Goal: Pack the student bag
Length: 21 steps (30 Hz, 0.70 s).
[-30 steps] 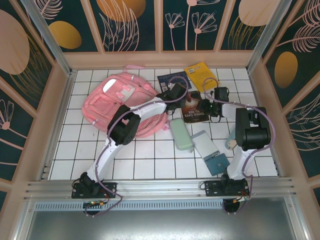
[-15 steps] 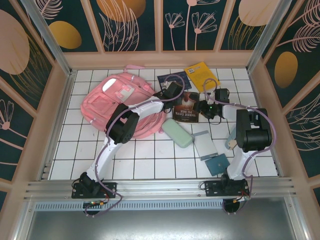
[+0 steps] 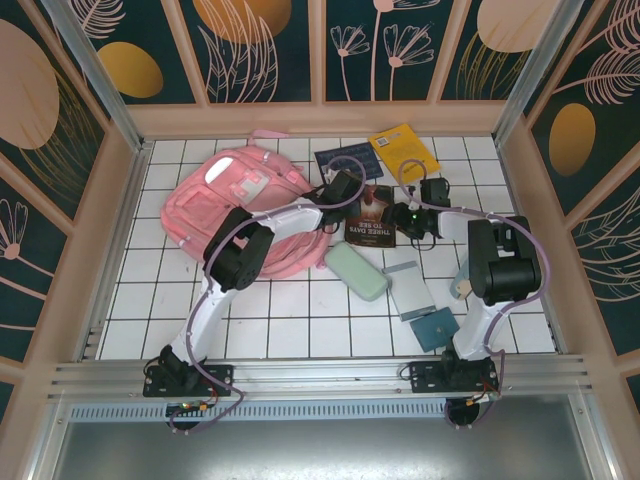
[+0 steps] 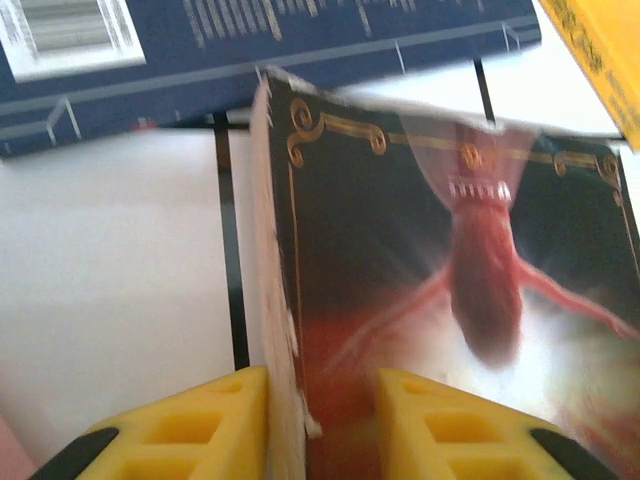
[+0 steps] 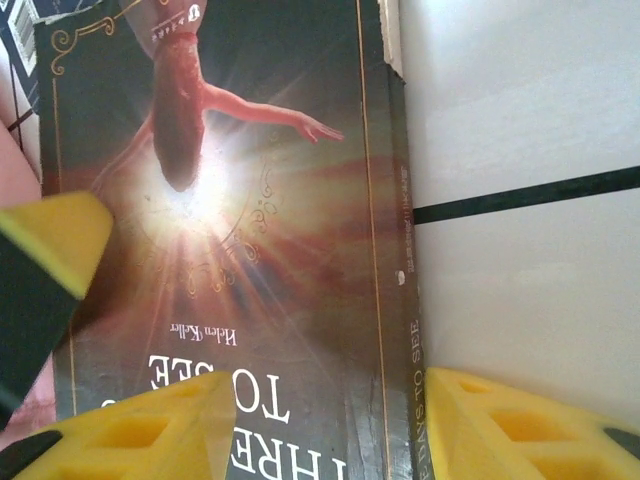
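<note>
Item 1, student bag (image 3: pixel 240 205): pink, lying flat on the far left part of the table (image 3: pixel 290 320).
Item 2, dark book (image 3: pixel 372 215): cover up, just right of the bag, between my two grippers.
Item 3, left gripper (image 4: pixel 322 385): jaws parted narrowly astride the book's page edge; I read them as loose.
Item 4, right gripper (image 5: pixel 330 400): jaws part-spread astride the spine side; I cannot tell whether they pinch it.
Item 5, navy booklet (image 3: pixel 340 160) and yellow booklet (image 3: pixel 403 150): beyond the book.
Item 6, pale green case (image 3: pixel 356 271): nearer me, below the book.
</note>
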{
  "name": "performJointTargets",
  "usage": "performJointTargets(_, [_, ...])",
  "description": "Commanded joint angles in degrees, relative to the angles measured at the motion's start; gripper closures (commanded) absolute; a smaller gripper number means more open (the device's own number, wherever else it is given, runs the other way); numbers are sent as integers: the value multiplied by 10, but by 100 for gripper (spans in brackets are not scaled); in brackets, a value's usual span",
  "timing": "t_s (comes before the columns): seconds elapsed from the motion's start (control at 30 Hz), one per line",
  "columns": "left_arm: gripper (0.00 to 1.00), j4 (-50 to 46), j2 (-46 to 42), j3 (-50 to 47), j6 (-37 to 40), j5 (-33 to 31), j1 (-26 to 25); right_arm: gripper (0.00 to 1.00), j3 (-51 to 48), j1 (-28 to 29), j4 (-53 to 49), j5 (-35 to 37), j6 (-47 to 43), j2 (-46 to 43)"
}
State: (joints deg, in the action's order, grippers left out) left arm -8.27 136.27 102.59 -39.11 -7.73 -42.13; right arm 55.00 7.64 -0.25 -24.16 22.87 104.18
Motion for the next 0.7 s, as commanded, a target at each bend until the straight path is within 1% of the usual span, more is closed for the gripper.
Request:
performJointTargets(0.0, [62, -27, -36, -30, 3, 36, -15, 47, 10, 12, 15, 40, -7, 3])
performJointTargets(0.07, [61, -19, -43, -39, 1, 48, -15, 47, 14, 18, 8, 61, -11, 6])
performJointTargets(0.13, [64, -12, -43, -44, -1, 53, -16, 46, 18, 20, 7, 59, -15, 16])
performJointTargets(0.23, [87, -7, -33, -44, -2, 58, -16, 47, 21, 23, 18, 26, -13, 33])
performJointTargets(0.3, [97, 0, -26, -45, -5, 67, -15, 47, 15, 26, 37, -7, -7, 37])
performJointTargets(0.33, [99, 3, -23, -44, -6, 71, -15, 47, 13, 26, 49, -26, -2, 37])
performJointTargets(0.37, [100, 6, -20, -46, -7, 73, -14, 47, 9, 26, 60, -48, 3, 37])
performJointTargets(0.5, [100, 29, -19, -60, -13, 88, -10, 47, 0, 26, 101, -130, 19, 27])
performJointTargets(0.67, [100, 87, -26, -94, -35, 137, 0, 47, -5, 26, 135, -187, 40, 9])
